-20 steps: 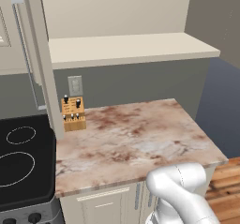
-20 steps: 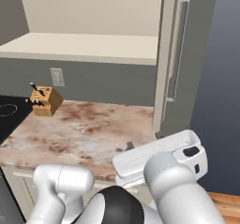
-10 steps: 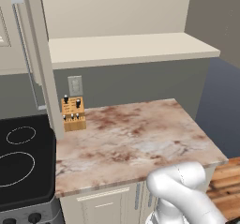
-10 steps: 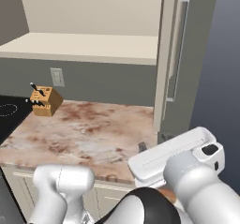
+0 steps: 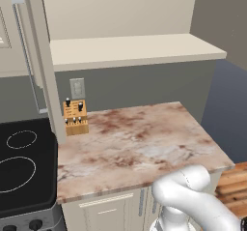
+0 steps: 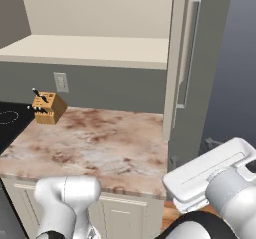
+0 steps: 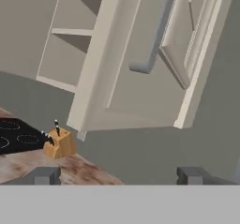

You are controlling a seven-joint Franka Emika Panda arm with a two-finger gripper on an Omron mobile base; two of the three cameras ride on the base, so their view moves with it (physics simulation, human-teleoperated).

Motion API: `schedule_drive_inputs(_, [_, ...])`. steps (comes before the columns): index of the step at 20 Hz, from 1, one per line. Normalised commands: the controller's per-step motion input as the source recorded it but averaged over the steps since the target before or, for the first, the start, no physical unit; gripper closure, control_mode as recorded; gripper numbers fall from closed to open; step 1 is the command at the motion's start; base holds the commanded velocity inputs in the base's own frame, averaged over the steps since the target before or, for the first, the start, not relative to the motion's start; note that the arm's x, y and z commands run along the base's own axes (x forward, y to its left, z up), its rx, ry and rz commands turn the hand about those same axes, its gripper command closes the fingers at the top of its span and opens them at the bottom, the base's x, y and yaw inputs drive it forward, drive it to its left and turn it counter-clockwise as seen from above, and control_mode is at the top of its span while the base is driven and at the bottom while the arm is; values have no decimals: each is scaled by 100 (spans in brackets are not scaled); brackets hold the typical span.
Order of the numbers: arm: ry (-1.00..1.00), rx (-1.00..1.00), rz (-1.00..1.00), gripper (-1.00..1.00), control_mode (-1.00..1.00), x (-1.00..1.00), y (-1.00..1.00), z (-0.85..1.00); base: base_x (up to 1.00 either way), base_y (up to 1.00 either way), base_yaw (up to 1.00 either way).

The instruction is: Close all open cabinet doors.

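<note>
**Jaws spread wide beneath an open wall-cabinet door**

Jaws stood wide apart and empty on the two-finger gripper (image 7: 119,175), its dark fingertips (image 7: 44,175) showing low in the hand view, clear of everything. Above them hung the tall cream-beige wall-cabinet door with a raised panel (image 7: 140,78), swung open and edge-on to the bare shelves. From the right base view the same door (image 6: 176,58) projected out over the right end of the marbled brown-and-cream stone countertop (image 6: 95,145). A second open door (image 5: 41,56) stood at the counter's left end, beside the black glass cooktop (image 5: 21,172).

The door looked rigid and light, likely to swing freely on its hinges, so a push on the flat face near the free edge should do. The long grey metal bar handle (image 7: 154,35) offered a firm grip, though smooth metal may slip.

A wooden knife block with dark handles (image 7: 59,142) sat on the counter below, well apart from the door's sweep. The arm's own white link (image 6: 210,175) lay close under the door.
</note>
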Motion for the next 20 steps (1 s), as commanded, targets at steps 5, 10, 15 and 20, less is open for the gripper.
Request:
schedule_drive_inputs(5, [-1,0,12,-100,-100,52,-30,0,0,0,0])
schedule_drive_inputs(10, [-1,0,17,-100,-100,64,-23,0,0,0,0])
schedule_drive_inputs(15, [-8,0,18,-100,-100,44,-3,3,0,0,0])
schedule_drive_inputs(20, [-11,0,20,-100,-100,11,4,13,0,0,0])
